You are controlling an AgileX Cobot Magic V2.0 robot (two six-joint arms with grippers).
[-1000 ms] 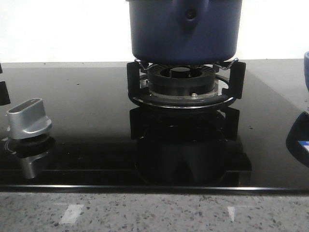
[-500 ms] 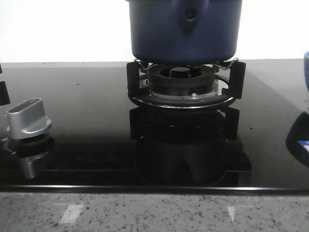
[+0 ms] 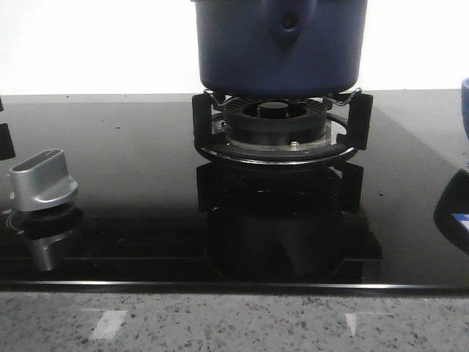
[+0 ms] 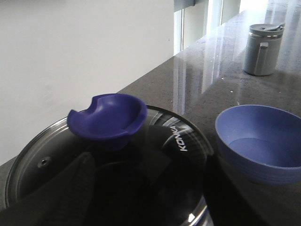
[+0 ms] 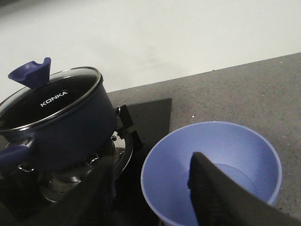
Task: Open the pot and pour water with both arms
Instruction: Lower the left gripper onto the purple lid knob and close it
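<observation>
The dark-blue pot [image 3: 278,51] stands on the gas burner [image 3: 278,128], its bracket hole facing the front view. Its glass lid [image 4: 186,141] marked KONKA is on, with a blue cupped knob [image 4: 108,115]. My left gripper [image 4: 146,202] is open just above the lid, the knob just ahead of the gap between its fingers [image 4: 66,193]. The pot also shows in the right wrist view [image 5: 70,132]. My right gripper [image 5: 150,193] is open over the rim of a lighter blue bowl [image 5: 235,146], one finger [image 5: 221,197] inside it and one outside.
The bowl [image 4: 258,141] stands right of the pot on the grey counter and shows as a sliver in the front view [image 3: 465,103]. A silver stove knob [image 3: 44,180] sits at the left of the black glass hob. A grey lidded jug [image 4: 262,49] stands far off.
</observation>
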